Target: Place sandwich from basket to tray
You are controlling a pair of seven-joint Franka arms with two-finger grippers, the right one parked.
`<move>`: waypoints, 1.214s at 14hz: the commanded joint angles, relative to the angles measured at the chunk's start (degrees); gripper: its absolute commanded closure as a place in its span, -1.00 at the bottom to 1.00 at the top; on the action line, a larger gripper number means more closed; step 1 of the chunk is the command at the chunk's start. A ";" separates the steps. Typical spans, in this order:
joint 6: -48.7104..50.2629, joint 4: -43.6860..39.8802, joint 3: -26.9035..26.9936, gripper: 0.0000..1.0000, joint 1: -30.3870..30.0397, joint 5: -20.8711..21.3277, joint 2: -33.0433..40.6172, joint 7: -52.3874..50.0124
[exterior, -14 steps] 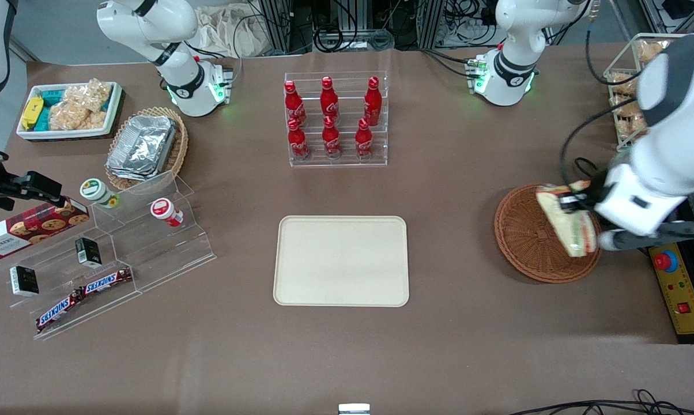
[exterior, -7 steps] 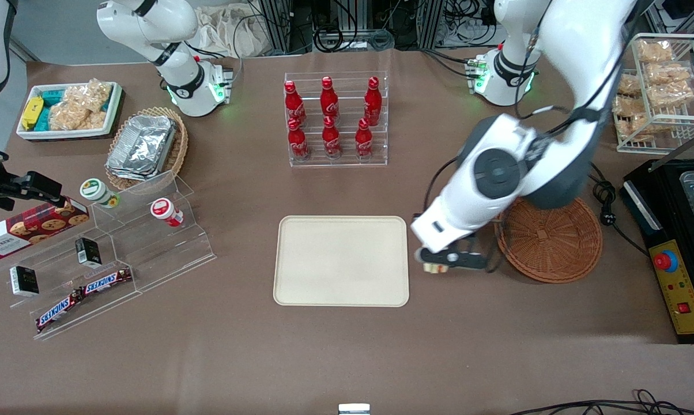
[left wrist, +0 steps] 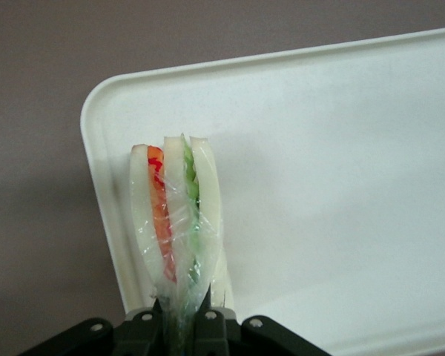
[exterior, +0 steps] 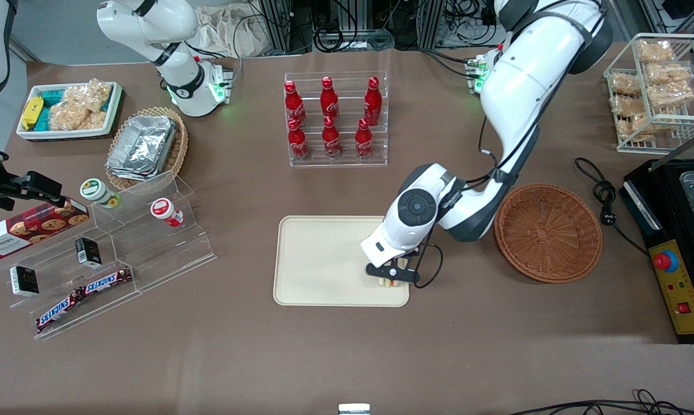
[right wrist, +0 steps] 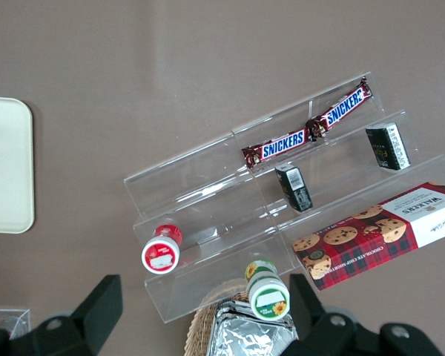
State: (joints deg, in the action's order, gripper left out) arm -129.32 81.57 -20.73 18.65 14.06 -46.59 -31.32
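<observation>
Placement step — hand (exterior: 394, 278) clamped on the sandwich (left wrist: 176, 222) above the tray's (exterior: 324, 253) corner nearest the empty basket (exterior: 547, 231); next move likely calls for lowering, then release.

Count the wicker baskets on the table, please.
2. The basket, reddish-brown, lies beside the tray, where the pincer holds the sandwich. A lighter basket with foil container sits toward the parked arm's end.

Brown table (exterior: 347, 357) — tray (exterior: 318, 259), basket (exterior: 549, 230), bottle rack (exterior: 336, 118).
</observation>
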 commanded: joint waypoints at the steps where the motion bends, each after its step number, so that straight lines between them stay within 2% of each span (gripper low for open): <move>1: 0.47 -3.09 3.50 -0.97 4.02 0.62 -1.31 -5.39; 3: 2.82 -3.18 3.50 -0.98 4.03 0.97 -0.35 -7.18; 5: 9.40 -4.75 3.50 -0.99 3.94 0.71 1.75 -7.27; 8: 17.76 -5.99 3.50 -0.99 3.41 0.45 8.15 -7.09; 12: 25.23 -5.55 3.33 -0.98 -3.07 0.09 17.48 -5.52; 13: 28.39 -5.55 3.24 -0.98 -4.92 -0.52 19.41 -1.42; 15: 35.16 -5.55 3.77 -0.98 -9.31 -5.07 23.89 9.91; 17: 39.56 -5.38 3.68 -0.98 -14.93 -5.97 27.14 18.00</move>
State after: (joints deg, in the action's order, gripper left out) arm -92.81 73.91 -16.61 8.41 9.94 -23.59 -20.41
